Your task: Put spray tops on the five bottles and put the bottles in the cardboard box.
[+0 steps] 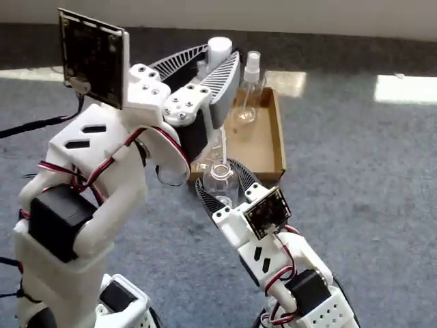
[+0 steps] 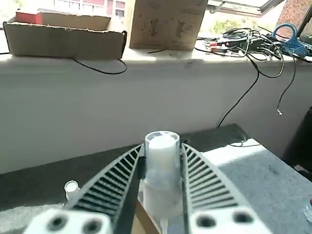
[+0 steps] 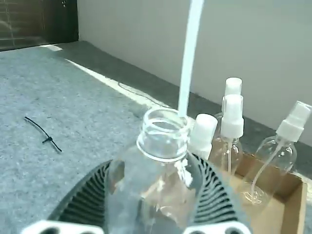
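A: Left arm, what is the end effector doing?

B: The left gripper (image 2: 162, 151) is pinched on the white spray top (image 2: 162, 168), one ribbed finger on each side; the top is upright and held high over the carpet (image 1: 355, 205); its thin tube (image 3: 187, 58) hangs straight down.

A: And the open bottle?

B: The clear bottle (image 3: 158, 190) is upright with a bare neck; the right gripper (image 1: 220, 183) is clamped around its body, directly under the spray top; the tube's lower end sits at the far rim of the neck; I cannot tell whether it is inside yet.

A: The box?

B: The cardboard box (image 1: 278, 130) lies flat on the carpet, just beyond both grippers; four capped bottles (image 3: 232, 126) stand upright and close together there; one is plainly inside the box walls, while the held bottle partly hides the bases of the others.

A: Anything else on the floor?

B: A black cable tie (image 3: 44, 137) lies on the carpet, well apart from the box.
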{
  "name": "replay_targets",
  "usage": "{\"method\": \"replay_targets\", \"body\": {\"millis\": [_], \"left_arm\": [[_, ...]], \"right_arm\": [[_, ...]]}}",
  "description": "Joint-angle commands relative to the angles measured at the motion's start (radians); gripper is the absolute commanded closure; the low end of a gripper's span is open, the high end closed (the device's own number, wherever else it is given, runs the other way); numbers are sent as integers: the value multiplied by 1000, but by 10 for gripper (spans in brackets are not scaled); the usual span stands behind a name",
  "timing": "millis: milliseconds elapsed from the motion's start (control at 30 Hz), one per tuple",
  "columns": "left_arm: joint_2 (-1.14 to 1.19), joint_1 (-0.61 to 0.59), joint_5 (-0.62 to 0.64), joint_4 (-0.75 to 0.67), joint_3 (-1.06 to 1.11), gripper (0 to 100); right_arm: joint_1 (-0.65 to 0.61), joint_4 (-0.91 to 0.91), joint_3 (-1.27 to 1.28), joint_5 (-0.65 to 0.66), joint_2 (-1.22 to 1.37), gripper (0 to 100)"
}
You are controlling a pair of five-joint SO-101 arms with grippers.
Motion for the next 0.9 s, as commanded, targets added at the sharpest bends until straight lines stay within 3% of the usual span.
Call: {"method": "replay_targets", "body": {"millis": [0, 267, 467, 600, 733, 867], "left_arm": [[-1, 16, 6, 2, 50, 995], [-2, 12, 5, 8, 151, 995], [-2, 58, 3, 152, 240, 986], [-2, 90, -8, 192, 291, 881], [-2, 90, -147, 176, 329, 776], [-2, 79, -184, 186, 283, 755]], "right_arm": [[-2, 4, -13, -3, -13, 995], [12, 5, -13, -3, -13, 995], [142, 5, -15, -3, -12, 995], [143, 5, -15, -3, -12, 995], [143, 5, -15, -3, -12, 995], [145, 5, -15, -2, -12, 995]]}}
